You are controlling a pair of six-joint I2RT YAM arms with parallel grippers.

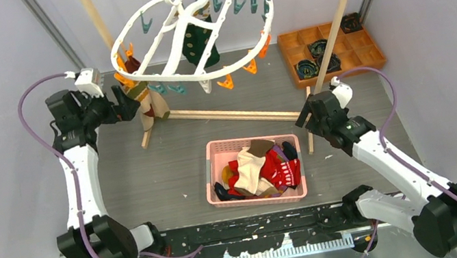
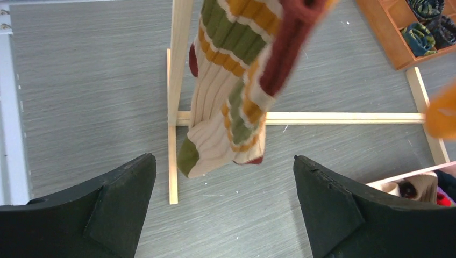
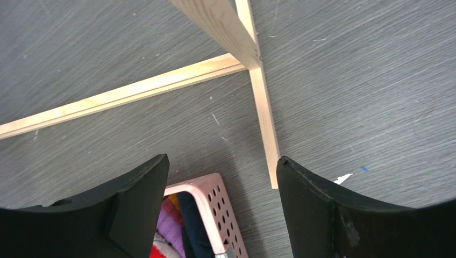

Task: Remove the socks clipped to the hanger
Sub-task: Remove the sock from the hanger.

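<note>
Top external view: one pale wooden rack [image 1: 237,115] stands on the grey grained table [image 1: 150,176], and one white oval plastic hanger [image 1: 193,34] hangs from its rail just beyond the left gripper [image 2: 224,161], whose black fingers gape with nothing between them. One perforated pink basket [image 3: 218,209] sits under the right gripper [image 3: 221,161], likewise spread and bare. Just ahead of the left fingers dangle two ribbed striped socks; a third, the dark green sock [image 1: 202,43], hangs farther off.
</note>
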